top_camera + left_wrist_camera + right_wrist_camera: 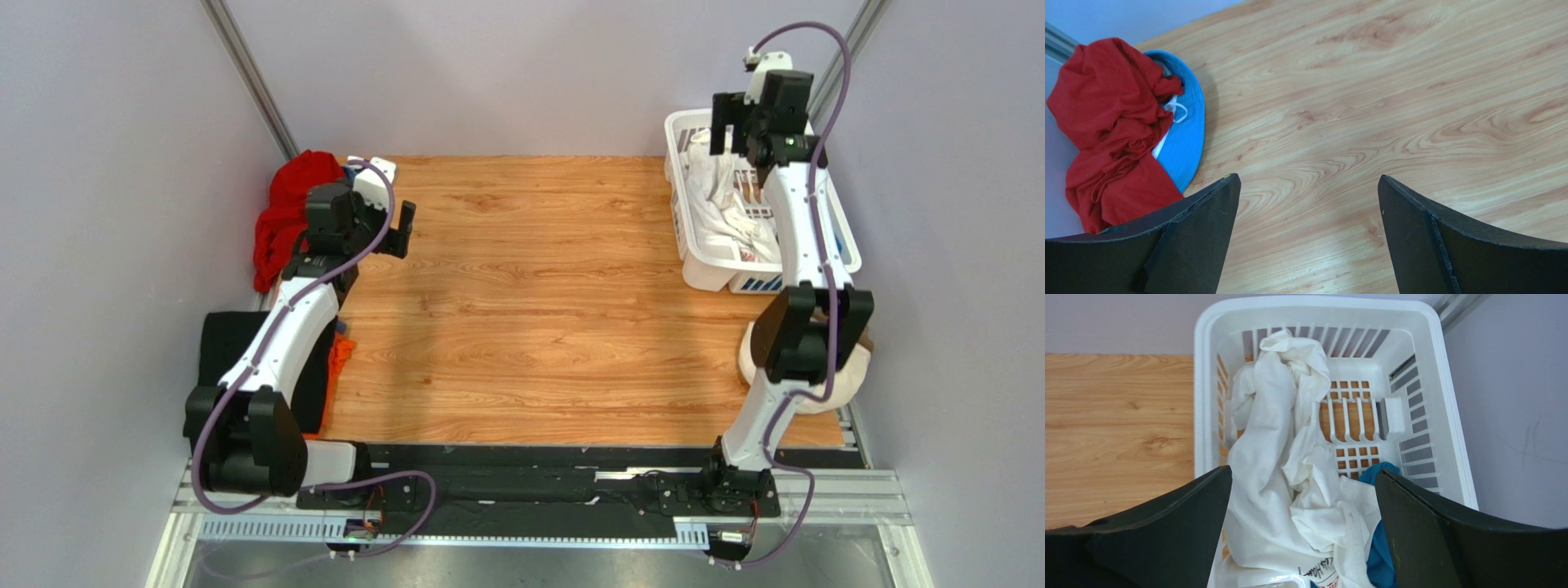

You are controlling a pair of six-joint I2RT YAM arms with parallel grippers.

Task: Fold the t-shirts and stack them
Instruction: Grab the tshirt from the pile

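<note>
Cloth is judged soft, light, floppy: white shirt (pixel 1272 496) is found crumpled in basket (pixel 1321 305) at table's 2 o'clock. Its bunched 12 o'clock fold is judged easiest pinched. Right gripper (pixel 1301 478) and left gripper (pixel 1309 184) are spread wide, empty.

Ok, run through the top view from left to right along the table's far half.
red shirt → left gripper → wooden table → white basket holding a white shirt
</note>
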